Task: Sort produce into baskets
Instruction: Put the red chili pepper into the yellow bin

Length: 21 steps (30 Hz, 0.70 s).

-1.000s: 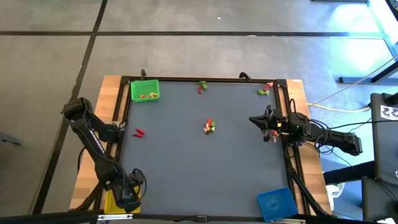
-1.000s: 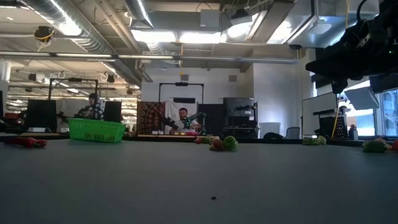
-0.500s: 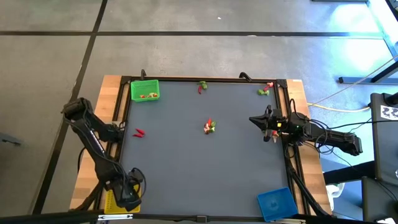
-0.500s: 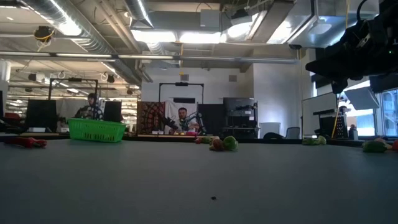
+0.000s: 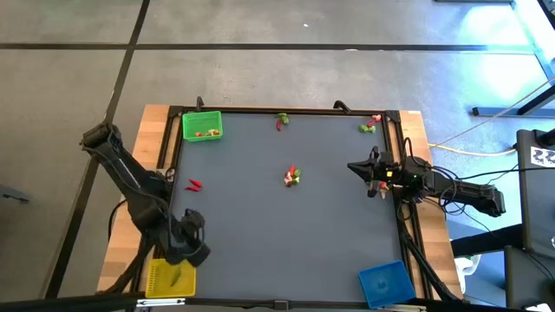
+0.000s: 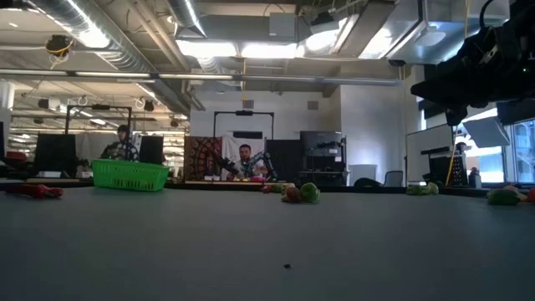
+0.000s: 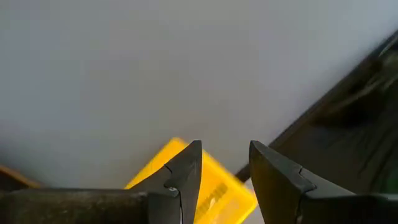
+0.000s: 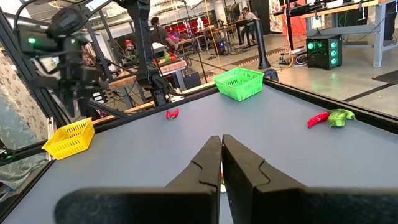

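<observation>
Left hand (image 5: 192, 249) is seen near the front-left corner of the tabletop (image 5: 286, 234), just above the yellow basket (image 5: 169, 277), with its dark fingers (image 7: 186, 171) held narrowly apart and nothing gripped between them. In the left wrist view the yellow basket is found directly beyond the fingertips, by the dark frame edge. A small green piece (image 5: 176, 276) appears to lie inside that basket, though its kind cannot be made out from above.

Right hand (image 5: 354, 166) is held at the right side of the tabletop, pointed toward the middle, its fingers (image 8: 208, 163) pressed together with no object visible between them.

Farther out, a small cluster of red and green produce (image 5: 292, 177) is found near the middle of the tabletop, well apart from both hands. Two red pieces lie together toward the left edge, between the yellow basket and the green basket (image 5: 201, 126). The green basket stands in the far-left corner and a few small pieces are held in it. At the far edge, a red and green pair (image 5: 282, 120) is placed near the middle, and another small group (image 5: 370, 125) lies by the far-right corner. The blue basket (image 5: 386, 282) is set at the front-right corner. Beyond the tabletop, in the low view, a seated person (image 6: 246, 159) is seen in the room behind.
</observation>
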Tool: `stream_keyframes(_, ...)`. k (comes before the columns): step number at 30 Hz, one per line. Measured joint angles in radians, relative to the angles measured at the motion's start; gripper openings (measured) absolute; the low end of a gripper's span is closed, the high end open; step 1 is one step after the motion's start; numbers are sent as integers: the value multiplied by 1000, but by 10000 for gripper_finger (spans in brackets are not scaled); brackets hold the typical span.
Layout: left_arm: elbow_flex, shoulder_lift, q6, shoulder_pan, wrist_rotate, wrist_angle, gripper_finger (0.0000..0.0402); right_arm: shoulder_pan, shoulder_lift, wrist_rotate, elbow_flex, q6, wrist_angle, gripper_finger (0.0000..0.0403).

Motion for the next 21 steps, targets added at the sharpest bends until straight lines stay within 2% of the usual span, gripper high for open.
stream_keyframes(9,0,-59,97,148,-186,-55,128,0,0,0,0,0,1,17)
stream_keyframes(18,0,-59,232,308,-178,-126,129,0,0,2,0,0,1,17)
stream_keyframes(21,0,-59,293,374,-136,-131,152,0,0,8,0,0,2,17)
